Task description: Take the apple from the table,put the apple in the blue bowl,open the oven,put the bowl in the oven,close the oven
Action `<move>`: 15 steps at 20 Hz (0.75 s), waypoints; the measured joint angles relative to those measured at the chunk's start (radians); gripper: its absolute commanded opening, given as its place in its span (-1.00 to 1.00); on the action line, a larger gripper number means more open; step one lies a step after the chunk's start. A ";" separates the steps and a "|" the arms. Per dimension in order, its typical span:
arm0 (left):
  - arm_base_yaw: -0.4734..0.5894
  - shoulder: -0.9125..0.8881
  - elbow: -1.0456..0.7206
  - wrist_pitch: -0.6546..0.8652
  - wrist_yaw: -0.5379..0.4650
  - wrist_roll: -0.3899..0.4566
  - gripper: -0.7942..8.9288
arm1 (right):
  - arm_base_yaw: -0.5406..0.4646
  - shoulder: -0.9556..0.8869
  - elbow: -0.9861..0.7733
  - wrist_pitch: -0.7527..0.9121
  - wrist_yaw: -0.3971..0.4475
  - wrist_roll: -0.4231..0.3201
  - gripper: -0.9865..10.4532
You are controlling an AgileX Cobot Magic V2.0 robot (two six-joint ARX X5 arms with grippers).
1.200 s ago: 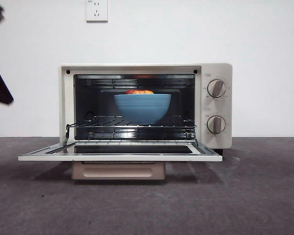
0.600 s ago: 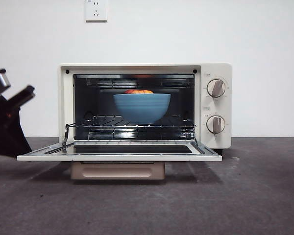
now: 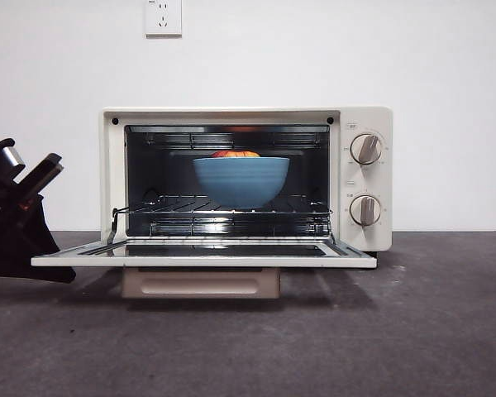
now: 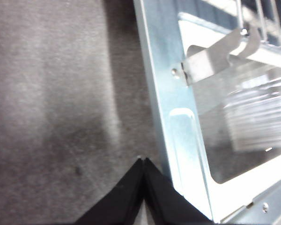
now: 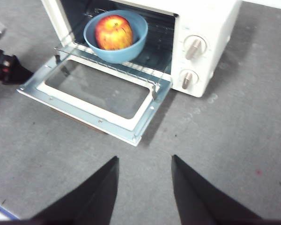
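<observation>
left gripper (image 4: 143,161) is hanging low with its black jaws pressed together on nothing, its tip just beside the outer side edge of the oven's lowered door (image 4: 175,140), close above the table (image 4: 51,93). that door is lying flat and wide, its long axis running across the oven (image 3: 246,178) front, so the free front edge and the handle slung beneath it are lying off to one side of this gripper; closing probably calls for getting under that edge and lifting. in the front view this gripper is appearing as a dark mass at the door's end. right gripper (image 5: 144,164) is waiting well back from the oven, jaws spread, empty, so the left arm is the nearer one. blue bowl (image 3: 240,182) is sitting on the wire rack (image 3: 223,207) inside, apple (image 5: 114,32) resting in it.
</observation>
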 measured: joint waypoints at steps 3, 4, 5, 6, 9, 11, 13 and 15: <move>0.017 0.002 -0.006 0.084 0.079 -0.074 -0.82 | 0.000 0.000 0.000 -0.010 0.001 0.012 -0.51; 0.024 0.002 -0.007 0.131 0.110 -0.107 -0.82 | 0.000 0.000 0.000 -0.011 0.001 0.015 -0.51; 0.029 0.002 -0.007 0.185 0.138 -0.146 -0.82 | 0.000 0.000 0.000 -0.012 0.001 0.017 -0.51; 0.030 0.002 -0.007 0.230 0.164 -0.179 -0.82 | 0.000 0.000 0.000 -0.012 0.001 0.019 -0.51; 0.023 0.002 -0.003 0.381 0.203 -0.264 -0.82 | 0.000 0.000 0.000 -0.012 0.001 0.026 -0.51; 0.024 0.002 -0.003 0.457 0.190 -0.308 -0.82 | 0.000 0.000 0.000 -0.012 0.001 0.034 -0.51; 0.023 0.002 0.007 0.502 0.142 -0.338 -0.82 | 0.000 0.000 0.000 -0.012 0.000 0.041 -0.51; 0.024 0.002 0.031 0.538 0.085 -0.355 -0.82 | 0.000 0.000 0.000 -0.012 -0.001 0.045 -0.51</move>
